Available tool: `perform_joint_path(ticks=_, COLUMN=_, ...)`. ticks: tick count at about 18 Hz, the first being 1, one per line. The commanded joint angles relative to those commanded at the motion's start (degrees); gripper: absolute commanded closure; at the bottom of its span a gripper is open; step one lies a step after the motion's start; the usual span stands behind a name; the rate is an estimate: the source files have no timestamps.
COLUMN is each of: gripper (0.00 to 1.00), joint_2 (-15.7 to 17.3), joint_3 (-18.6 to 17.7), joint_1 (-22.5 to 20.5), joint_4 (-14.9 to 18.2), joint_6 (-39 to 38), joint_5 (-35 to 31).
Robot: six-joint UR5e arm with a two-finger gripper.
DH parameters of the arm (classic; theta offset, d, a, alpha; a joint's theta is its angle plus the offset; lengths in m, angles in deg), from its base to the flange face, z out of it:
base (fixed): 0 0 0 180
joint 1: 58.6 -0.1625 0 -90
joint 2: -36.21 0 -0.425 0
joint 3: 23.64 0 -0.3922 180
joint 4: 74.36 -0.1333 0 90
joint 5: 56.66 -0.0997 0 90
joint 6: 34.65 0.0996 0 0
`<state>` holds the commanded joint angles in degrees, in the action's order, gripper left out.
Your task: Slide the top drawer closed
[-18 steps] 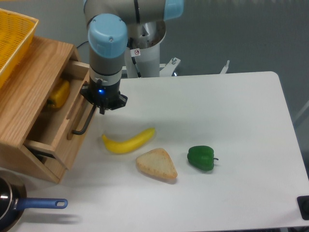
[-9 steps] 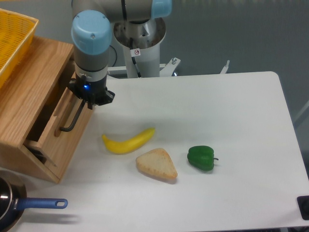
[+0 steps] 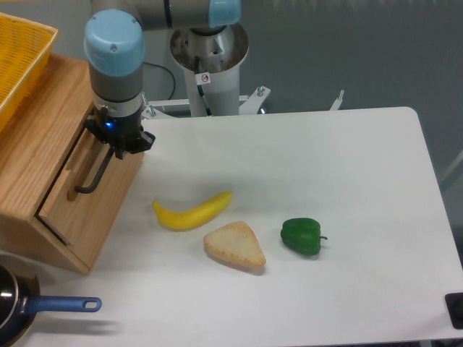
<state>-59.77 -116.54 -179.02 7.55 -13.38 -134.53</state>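
Pan point(image 3: 14, 307): we see it at the lower left corner, blue handle pointing right.
Bread point(image 3: 235, 246), green pepper point(image 3: 301, 236), banana point(image 3: 192, 211): low centre on the white table point(image 3: 347, 166).
Top drawer point(image 3: 87, 195): left side, front nearly flush with the cabinet point(image 3: 36, 155).
Gripper point(image 3: 116, 144): at the black handle's point(image 3: 92, 176) upper end; we cannot tell how far its fingers are parted.
Yellow basket point(image 3: 18, 61): upper left.

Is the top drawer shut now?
Shut, or very nearly: the drawer front sits nearly flush with the cabinet face, no inside showing. The tool is at its handle.
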Motion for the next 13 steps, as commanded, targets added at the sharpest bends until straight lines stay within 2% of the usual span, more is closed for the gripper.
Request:
perform_joint_path(ticks=8, gripper=1.00, joint_2=-0.17, joint_3=0.18, joint_1=1.41, joint_4=-0.17, joint_6=-0.53, joint_5=-0.09)
perform_joint_path(ticks=10, gripper=0.91, joint_2=-0.61, joint_3=0.26, joint_1=0.62, joint_4=-0.35, joint_6=-0.35, joint_5=-0.52)
perform_joint_path(ticks=11, gripper=0.83, joint_2=-0.62, joint_3=0.26, joint_1=-0.60, joint_4=-0.61, joint_6=-0.09, joint_5=-0.70)
perform_joint_path(ticks=13, gripper=0.51, joint_2=-0.79, joint_3=0.26, joint_1=-4.20, joint_4=-0.79, joint_6=0.87, joint_5=-1.84)
